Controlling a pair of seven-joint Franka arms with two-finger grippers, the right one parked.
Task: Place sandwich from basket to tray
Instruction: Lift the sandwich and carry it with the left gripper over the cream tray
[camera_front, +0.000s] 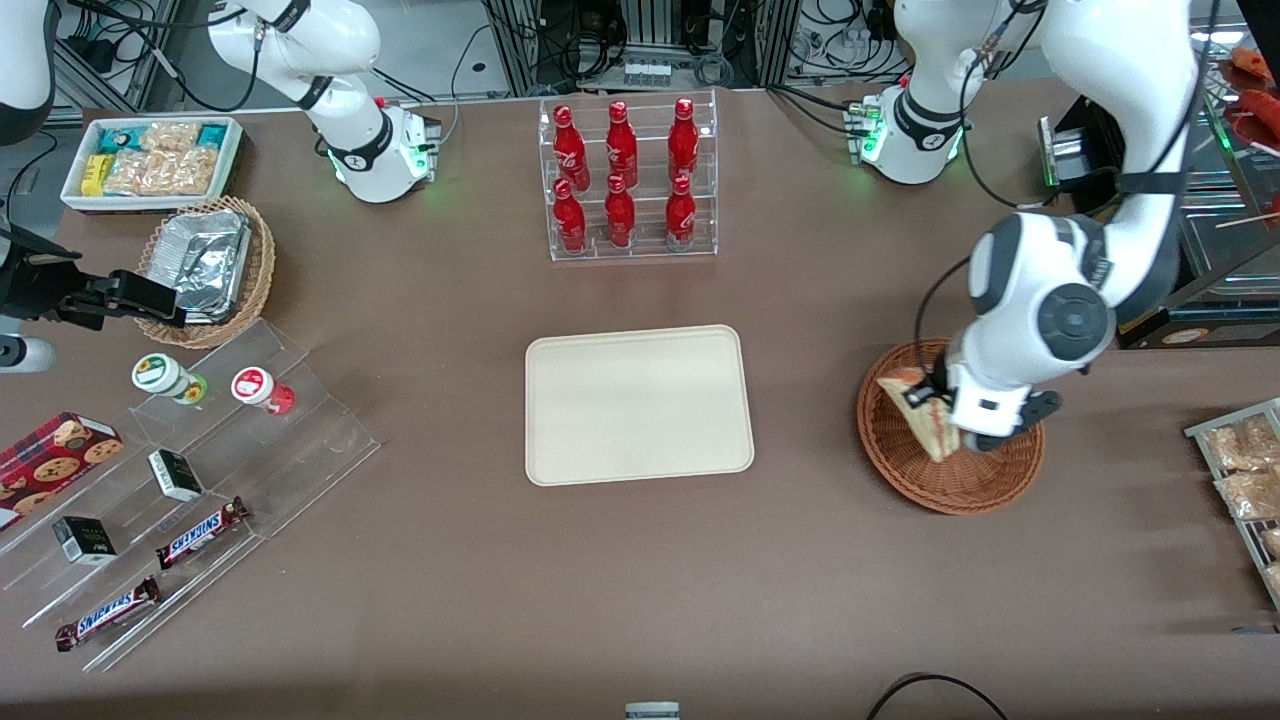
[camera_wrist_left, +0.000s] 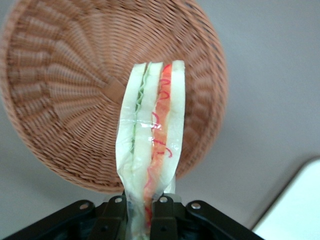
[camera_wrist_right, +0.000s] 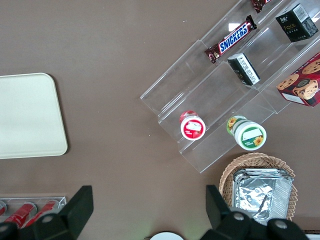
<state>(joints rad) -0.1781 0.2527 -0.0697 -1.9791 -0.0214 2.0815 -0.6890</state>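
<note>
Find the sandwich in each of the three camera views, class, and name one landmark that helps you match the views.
Front view: the sandwich hangs over the reddish-brown basket, pinched by the gripper, toward the working arm's end of the table.
Left wrist view: the sandwich stands edge-on, clamped in the gripper, above the basket.
Right wrist view: not in it.
Shared landmark: the cream tray, also seen at and.

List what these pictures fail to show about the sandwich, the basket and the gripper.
- The gripper, shut on the sandwich above the basket: in the front view, the wrist housing covers its fingers.
- Sandwich's clamped end: left wrist view, the picture's edge cuts it off.
- Basket floor: front view, partly hidden by the arm and sandwich.
</note>
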